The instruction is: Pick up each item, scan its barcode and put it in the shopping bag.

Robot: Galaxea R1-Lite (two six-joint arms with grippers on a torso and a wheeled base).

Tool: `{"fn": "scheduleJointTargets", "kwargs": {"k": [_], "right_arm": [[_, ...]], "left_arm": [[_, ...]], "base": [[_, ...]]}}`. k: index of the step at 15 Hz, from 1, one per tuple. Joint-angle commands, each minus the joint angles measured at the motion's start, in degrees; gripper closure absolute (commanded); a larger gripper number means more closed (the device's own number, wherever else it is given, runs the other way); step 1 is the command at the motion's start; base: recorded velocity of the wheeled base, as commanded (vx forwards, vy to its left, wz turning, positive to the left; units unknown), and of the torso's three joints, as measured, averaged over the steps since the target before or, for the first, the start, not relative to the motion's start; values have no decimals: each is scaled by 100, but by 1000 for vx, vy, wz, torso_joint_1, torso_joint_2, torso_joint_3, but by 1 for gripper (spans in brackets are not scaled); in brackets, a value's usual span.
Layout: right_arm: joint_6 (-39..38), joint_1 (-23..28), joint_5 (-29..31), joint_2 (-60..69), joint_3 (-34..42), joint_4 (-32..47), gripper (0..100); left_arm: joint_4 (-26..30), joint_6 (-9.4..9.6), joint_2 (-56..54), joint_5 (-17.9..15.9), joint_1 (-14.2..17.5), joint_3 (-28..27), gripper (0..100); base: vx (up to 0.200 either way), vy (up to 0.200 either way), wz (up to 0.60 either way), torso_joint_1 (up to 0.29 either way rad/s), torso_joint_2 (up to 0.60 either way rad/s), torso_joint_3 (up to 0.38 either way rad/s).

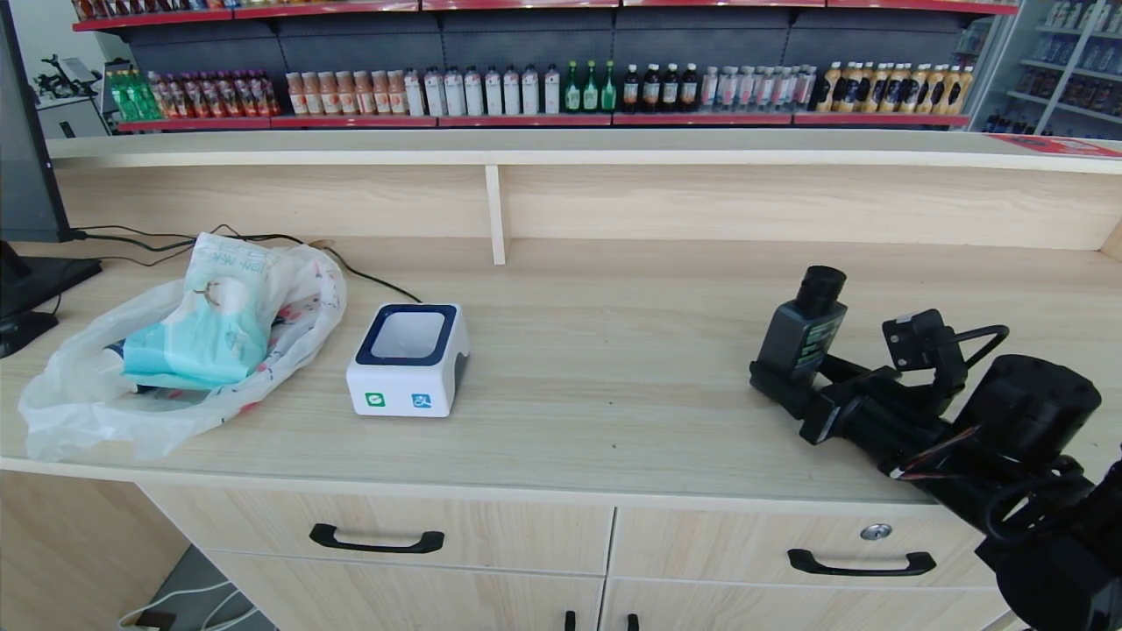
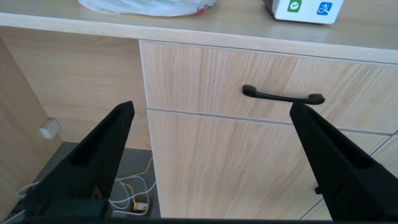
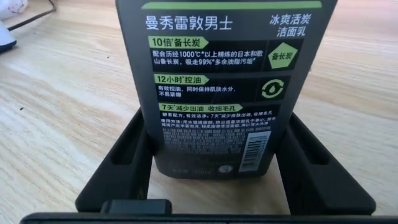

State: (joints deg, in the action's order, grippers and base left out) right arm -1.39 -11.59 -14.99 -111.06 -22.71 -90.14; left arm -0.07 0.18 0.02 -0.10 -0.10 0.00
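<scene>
A: Logged worktop [image 1: 614,368] first: long, light wood. Anything at the left end?

B: Recorded shopping bag [image 1: 79,403] there. Clear plastic, slumped, mouth open, with teal pack [image 1: 206,333] inside and partly poking out.

A: Next to it?

B: Noted scanner [image 1: 408,358] just right of the bag. White box, navy-rimmed window facing up. Traced black cable [image 1: 368,279] from its rear toward the back of the bag.

A: Located the task item?

B: Found dark bottle [image 1: 802,331] toward the right end of the worktop, well apart from the scanner. Upright, cap on top. Right gripper was opening low around its body, with one finger [image 3: 118,171] on either side. Could not tell whether the base touched the worktop.

A: Checked the barcode?

B: Saw barcode [image 3: 254,152] low on the label face turned toward the right wrist.

A: Left side?

B: Logged left gripper [image 2: 211,162] below the worktop edge, facing the drawer fronts. Released, spread wide, grasping nothing. Noted black drawer handle [image 2: 283,95] ahead of it.
</scene>
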Motion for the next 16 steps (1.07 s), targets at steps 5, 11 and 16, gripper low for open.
{"fn": "scheduleJointTargets", "kwargs": {"k": [5, 11, 16], "right_arm": [[-19, -168, -21, 154, 65, 14, 0], [174, -159, 23, 1112, 39, 146, 0], [983, 61, 23, 1842, 153, 14, 0]], "left_arm": [[-1, -1, -2, -8, 1, 0, 0], [-1, -1, -2, 1, 1, 0, 0], [-1, -1, -2, 1, 1, 0, 0]], "base": [[0, 0, 0, 0, 0, 0], [0, 0, 0, 0, 0, 0], [0, 0, 0, 0, 0, 0]]}}
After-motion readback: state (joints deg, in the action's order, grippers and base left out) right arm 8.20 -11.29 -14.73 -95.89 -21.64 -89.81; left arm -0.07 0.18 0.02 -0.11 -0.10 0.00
